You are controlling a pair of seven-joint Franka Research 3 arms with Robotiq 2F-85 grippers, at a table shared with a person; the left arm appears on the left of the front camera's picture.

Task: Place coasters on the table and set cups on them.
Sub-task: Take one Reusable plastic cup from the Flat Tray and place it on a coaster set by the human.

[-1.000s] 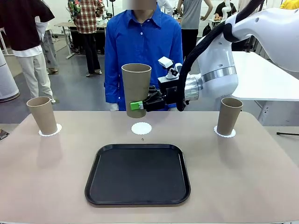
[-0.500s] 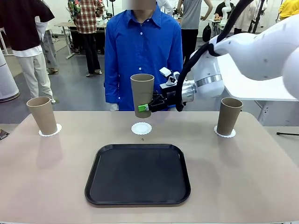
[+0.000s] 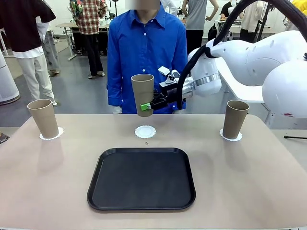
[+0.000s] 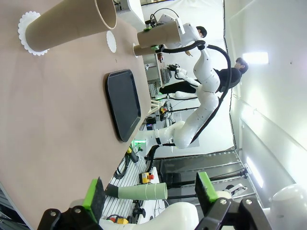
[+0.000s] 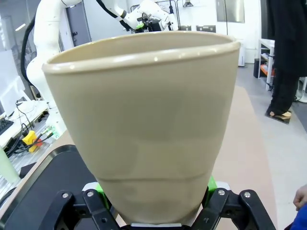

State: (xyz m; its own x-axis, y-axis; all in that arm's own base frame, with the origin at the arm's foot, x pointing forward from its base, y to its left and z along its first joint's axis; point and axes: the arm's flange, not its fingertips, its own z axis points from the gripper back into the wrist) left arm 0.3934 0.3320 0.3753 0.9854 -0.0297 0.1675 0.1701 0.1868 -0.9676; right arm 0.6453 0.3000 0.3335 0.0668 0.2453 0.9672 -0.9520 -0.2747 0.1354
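The right gripper (image 3: 146, 106) clamps an upright cup (image 3: 143, 94), rim upward, above the middle coaster (image 3: 145, 131); the left gripper (image 4: 151, 192) stands open.

white arms, black grippers, a person in blue

the right arm (image 3: 249, 55) is glossy white with rounded bulging housings, a silver ring near the wrist and a thick black cable looping over it. the right gripper (image 3: 149, 106) is black with green pads and a small white-and-black camera block on top. the left gripper (image 4: 148, 194) has black knuckles with round screws and 2 bright green pads. the person (image 3: 146, 48) wears a buttoned, collared bright blue long-sleeved shirt.
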